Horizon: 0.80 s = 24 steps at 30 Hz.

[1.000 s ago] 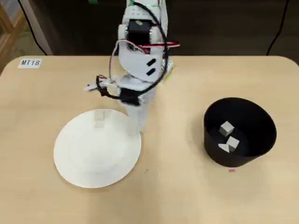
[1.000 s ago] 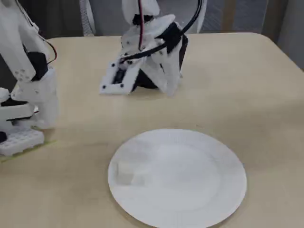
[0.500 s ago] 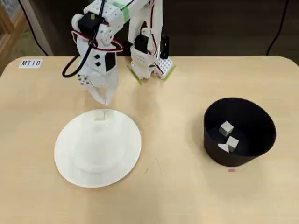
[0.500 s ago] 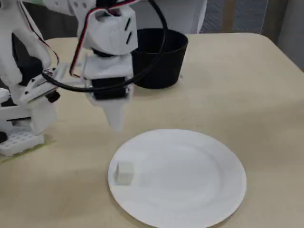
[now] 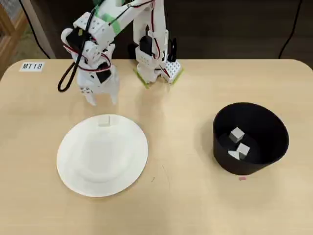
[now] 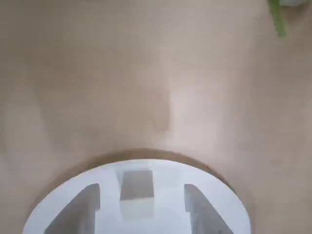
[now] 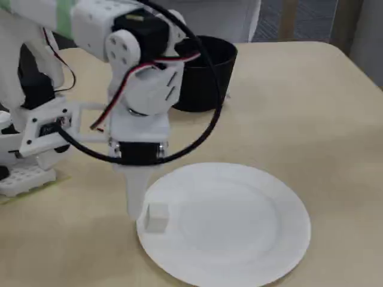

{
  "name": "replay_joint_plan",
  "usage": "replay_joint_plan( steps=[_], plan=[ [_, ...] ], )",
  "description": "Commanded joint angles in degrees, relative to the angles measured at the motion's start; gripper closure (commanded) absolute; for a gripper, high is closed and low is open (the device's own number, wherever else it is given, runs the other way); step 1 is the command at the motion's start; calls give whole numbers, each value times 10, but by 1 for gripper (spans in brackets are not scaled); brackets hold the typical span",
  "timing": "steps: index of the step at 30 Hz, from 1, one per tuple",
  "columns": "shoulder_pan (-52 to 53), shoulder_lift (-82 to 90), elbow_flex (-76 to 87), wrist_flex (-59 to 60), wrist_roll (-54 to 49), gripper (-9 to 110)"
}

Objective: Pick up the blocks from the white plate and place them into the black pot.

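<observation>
One off-white block (image 5: 103,121) lies on the white plate (image 5: 102,161) at its far rim in the overhead view. It also shows in the wrist view (image 6: 136,187) and the fixed view (image 7: 157,216). Three more blocks (image 5: 239,145) lie inside the black pot (image 5: 274,147) on the right. My gripper (image 5: 102,101) is open and empty. It points down just beyond the plate's far rim, close to the block and above it. In the wrist view the block sits between my two fingers (image 6: 80,209). In the fixed view one finger (image 7: 136,194) hangs beside the block.
The arm's base (image 5: 156,63) stands at the table's back edge on a green pad. A label reading MT18 (image 5: 32,66) is at the back left. Bare wood table (image 5: 181,127) lies between plate and pot.
</observation>
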Motion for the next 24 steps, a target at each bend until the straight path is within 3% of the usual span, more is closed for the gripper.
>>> replay_joint_plan(
  steps=[1,24],
  plan=[
    [-4,-28,-42,0,-18,77],
    [-36,-127,-116,-38,-39,77]
  ],
)
